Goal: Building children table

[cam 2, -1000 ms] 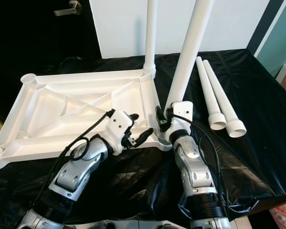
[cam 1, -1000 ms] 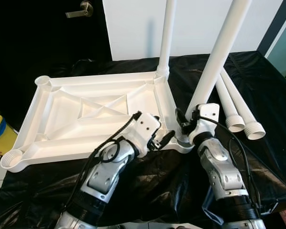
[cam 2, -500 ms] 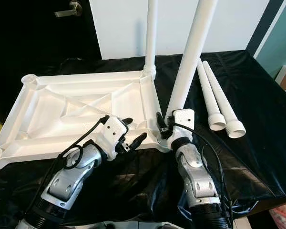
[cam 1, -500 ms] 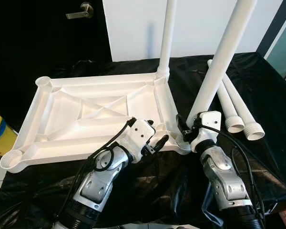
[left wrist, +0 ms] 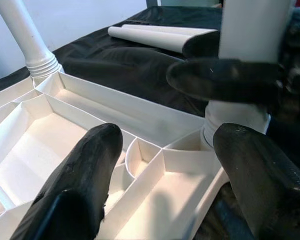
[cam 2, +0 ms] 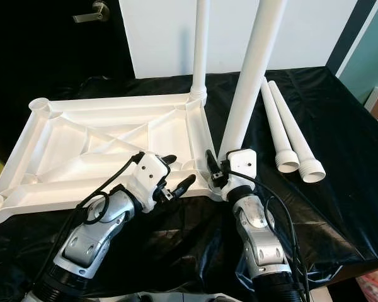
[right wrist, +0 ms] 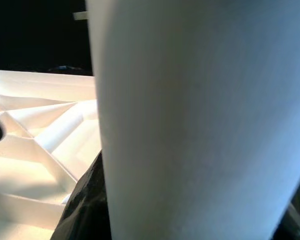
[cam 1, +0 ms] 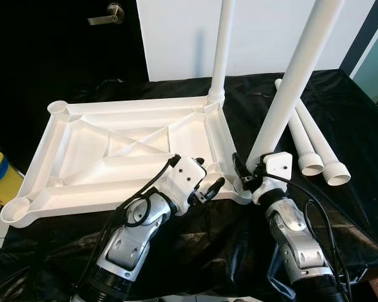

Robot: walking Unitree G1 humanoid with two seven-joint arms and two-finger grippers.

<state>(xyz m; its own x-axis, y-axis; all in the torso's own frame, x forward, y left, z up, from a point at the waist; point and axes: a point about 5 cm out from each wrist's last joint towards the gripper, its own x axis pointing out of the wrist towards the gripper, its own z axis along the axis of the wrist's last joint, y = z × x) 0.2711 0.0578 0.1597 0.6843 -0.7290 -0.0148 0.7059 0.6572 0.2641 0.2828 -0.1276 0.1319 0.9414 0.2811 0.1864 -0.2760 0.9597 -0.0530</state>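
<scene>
Right gripper point(cam 1: 244, 177) pinches the tilted leg point(cam 1: 290, 85) low, at the tabletop's point(cam 1: 82, 157) near-right corner socket. Left gripper point(cam 1: 209, 182) spread, hovering just beside that corner. Leg looks light, stiff, slick (hollow plastic); hold near the base to limit wobble.

Table leg point(cam 1: 288, 85) more upright than before.

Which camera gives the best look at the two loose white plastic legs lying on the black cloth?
The right eye view: both loose white plastic legs lie whole, side by side, threaded ends toward the robot. The left eye view shows them partly behind the upright leg. The left wrist view catches a far sliver; the right wrist view has the held leg up close.
</scene>
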